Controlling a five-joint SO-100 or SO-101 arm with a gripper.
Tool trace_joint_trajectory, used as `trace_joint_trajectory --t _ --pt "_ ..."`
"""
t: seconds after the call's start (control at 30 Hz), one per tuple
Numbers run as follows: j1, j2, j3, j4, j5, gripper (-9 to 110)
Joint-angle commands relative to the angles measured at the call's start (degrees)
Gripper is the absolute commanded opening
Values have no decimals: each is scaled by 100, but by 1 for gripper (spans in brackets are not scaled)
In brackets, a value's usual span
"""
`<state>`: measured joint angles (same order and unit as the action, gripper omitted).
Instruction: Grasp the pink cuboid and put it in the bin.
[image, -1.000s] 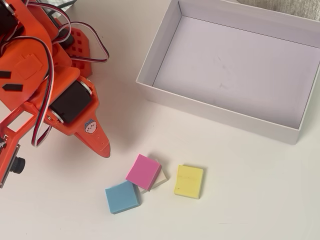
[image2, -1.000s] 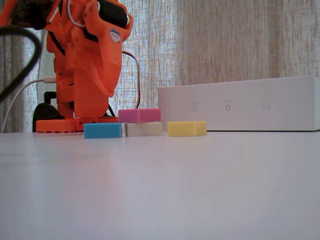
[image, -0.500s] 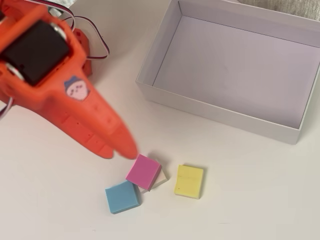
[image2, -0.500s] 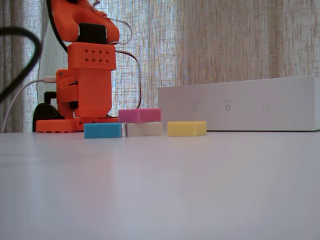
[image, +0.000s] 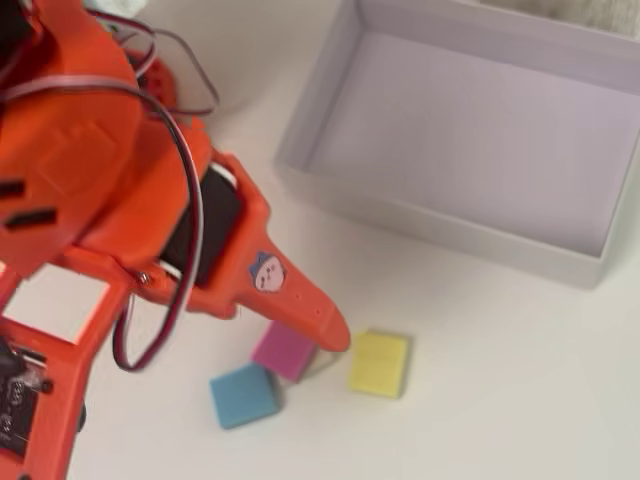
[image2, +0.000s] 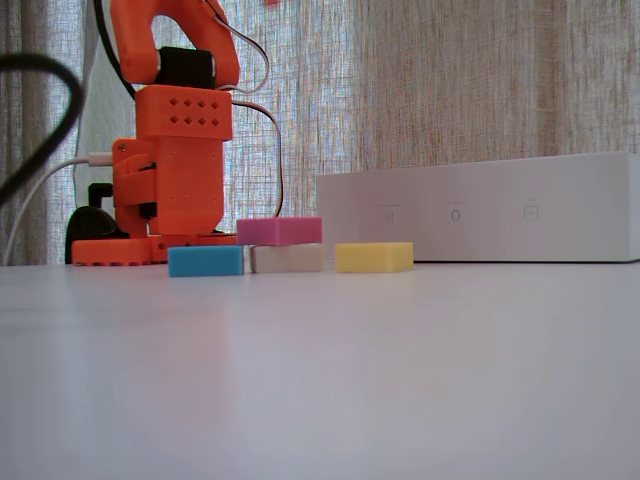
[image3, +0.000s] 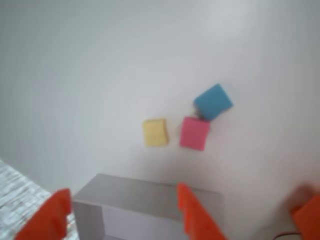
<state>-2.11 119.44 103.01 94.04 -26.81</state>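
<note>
Matte flat blocks on a smooth white worktop (image2: 330, 380): pink cuboid (image2: 279, 231) sat stacked on the beige block (image2: 288, 258), blue block (image2: 205, 261) and yellow block (image2: 373, 257) flanking. Orange arm (image: 90, 190) was raised high, end effector (image3: 120, 212) spread open, holding nothing, looking down over the blocks. Bin (image: 560, 262), white cardboard with low walls, stood near, well apart from the blocks, interior bare.

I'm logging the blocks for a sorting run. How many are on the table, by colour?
Pink block: 1, on top of the beige one
Beige block: 1
Blue block: 1
Yellow block: 1
Total: 4
</note>
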Motion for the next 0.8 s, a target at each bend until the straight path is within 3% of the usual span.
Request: trace_joint_trajectory --t 0.0,0.4,0.77 --pt "9 -9 404 -255 -88 28" --pt "193 -580 1556 -1178 -88 29" --pt "387 -694 2030 -1266 -97 28"
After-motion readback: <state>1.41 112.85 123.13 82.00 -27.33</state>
